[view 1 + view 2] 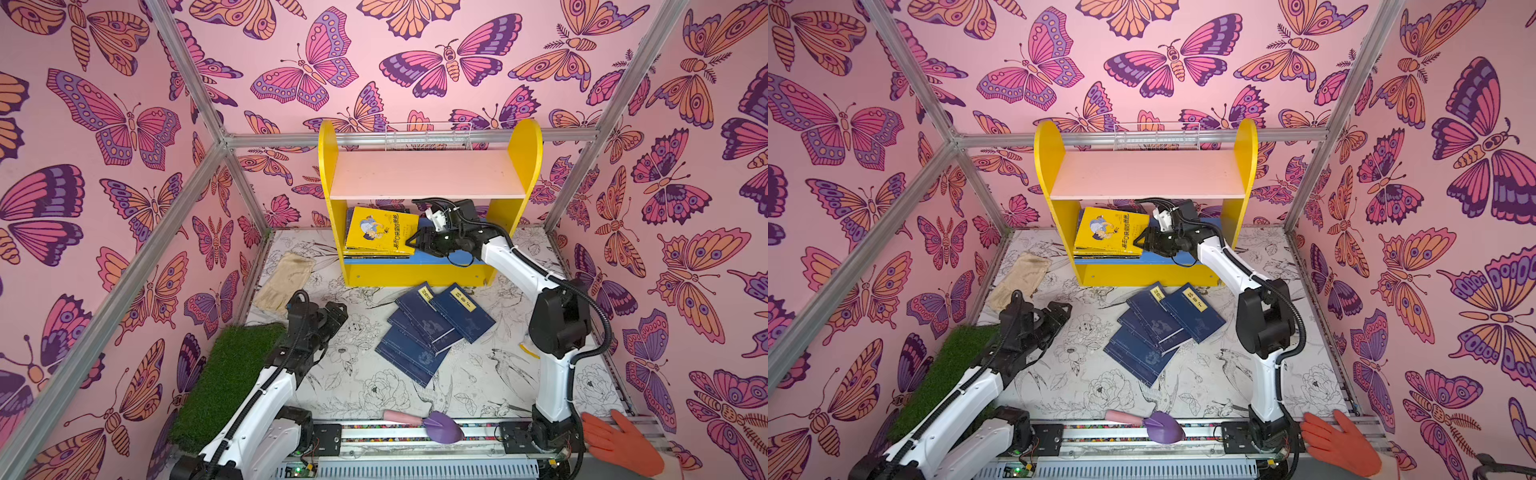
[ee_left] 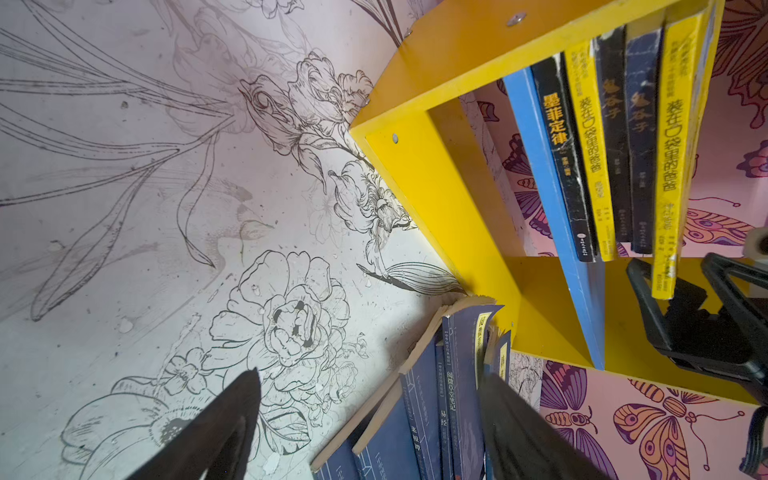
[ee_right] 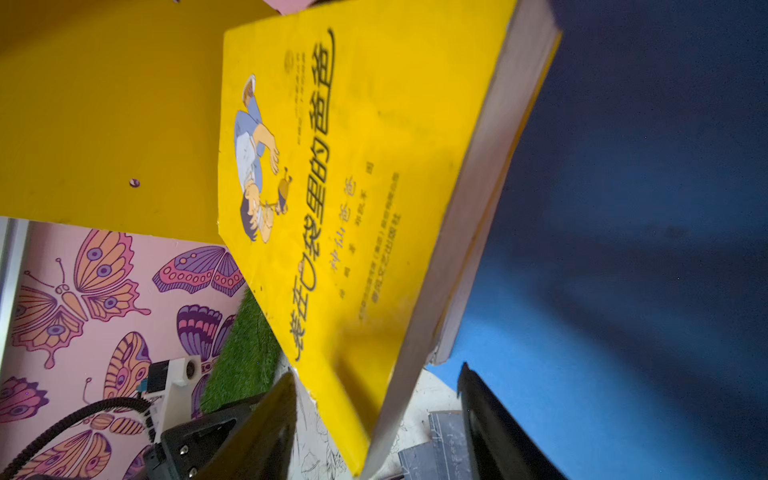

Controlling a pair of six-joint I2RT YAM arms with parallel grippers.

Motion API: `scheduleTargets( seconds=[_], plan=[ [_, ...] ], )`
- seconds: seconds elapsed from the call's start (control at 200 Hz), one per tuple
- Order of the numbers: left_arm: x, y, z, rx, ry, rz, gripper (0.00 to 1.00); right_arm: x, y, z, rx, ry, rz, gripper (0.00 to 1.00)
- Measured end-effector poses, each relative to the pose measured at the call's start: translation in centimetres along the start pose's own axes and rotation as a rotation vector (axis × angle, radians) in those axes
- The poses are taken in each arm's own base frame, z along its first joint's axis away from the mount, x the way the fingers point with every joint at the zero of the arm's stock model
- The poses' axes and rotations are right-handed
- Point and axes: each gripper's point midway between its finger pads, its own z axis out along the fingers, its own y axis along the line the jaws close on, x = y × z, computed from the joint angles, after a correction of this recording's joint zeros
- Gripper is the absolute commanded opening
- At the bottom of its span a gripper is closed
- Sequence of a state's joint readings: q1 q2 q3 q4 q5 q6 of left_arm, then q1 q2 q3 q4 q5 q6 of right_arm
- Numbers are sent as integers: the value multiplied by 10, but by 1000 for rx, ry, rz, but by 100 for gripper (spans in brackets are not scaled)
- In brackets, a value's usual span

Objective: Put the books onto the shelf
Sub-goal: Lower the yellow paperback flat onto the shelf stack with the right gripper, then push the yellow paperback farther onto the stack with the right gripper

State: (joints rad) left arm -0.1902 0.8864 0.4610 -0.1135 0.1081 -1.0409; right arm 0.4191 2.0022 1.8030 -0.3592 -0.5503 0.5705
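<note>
The shelf (image 1: 524, 158) (image 1: 1049, 166) stands at the back, yellow sides, pink upper board, blue lower board (image 3: 623, 249). Several books lie stacked flat at the left end of the lower board (image 2: 552, 208). A yellow book (image 1: 380, 232) (image 1: 1108, 232) (image 3: 353, 187) lies tilted on top. My right gripper (image 1: 415, 241) (image 1: 1140, 242) (image 3: 377, 370) is open; that book's corner sticks out between its fingers with a gap on each side. Several navy books (image 1: 428, 332) (image 1: 1158, 332) (image 2: 415, 415) are fanned out on the table. My left gripper (image 1: 336, 309) (image 1: 1059, 309) (image 2: 370, 372) hovers open and empty to their left.
A beige glove (image 1: 286, 280) lies at the table's left, with a grass mat (image 1: 232, 374) nearer the front. A purple trowel (image 1: 436, 424) and an orange glove (image 1: 619, 440) lie along the front rail. A white wire basket (image 1: 428, 135) hangs behind the shelf top.
</note>
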Motion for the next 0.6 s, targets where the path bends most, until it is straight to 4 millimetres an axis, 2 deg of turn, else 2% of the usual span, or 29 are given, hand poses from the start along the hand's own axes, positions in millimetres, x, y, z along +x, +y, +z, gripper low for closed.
scheduleTargets(
  seconds=[0.145, 0.265, 0.471, 0.601],
  plan=[
    [0, 0, 0, -2, 2, 0, 84, -2, 2, -8, 9, -34, -27, 60],
    [1, 1, 1, -5, 4, 0, 84, -2, 3, -19, 23, -77, -60, 53],
    [3, 5, 5, -20, 18, 9, 84, 13, 1, -38, 88, -106, -138, 54],
    [6, 10, 9, -43, 35, 10, 84, 30, 8, -30, 131, -78, -228, 56]
  ],
)
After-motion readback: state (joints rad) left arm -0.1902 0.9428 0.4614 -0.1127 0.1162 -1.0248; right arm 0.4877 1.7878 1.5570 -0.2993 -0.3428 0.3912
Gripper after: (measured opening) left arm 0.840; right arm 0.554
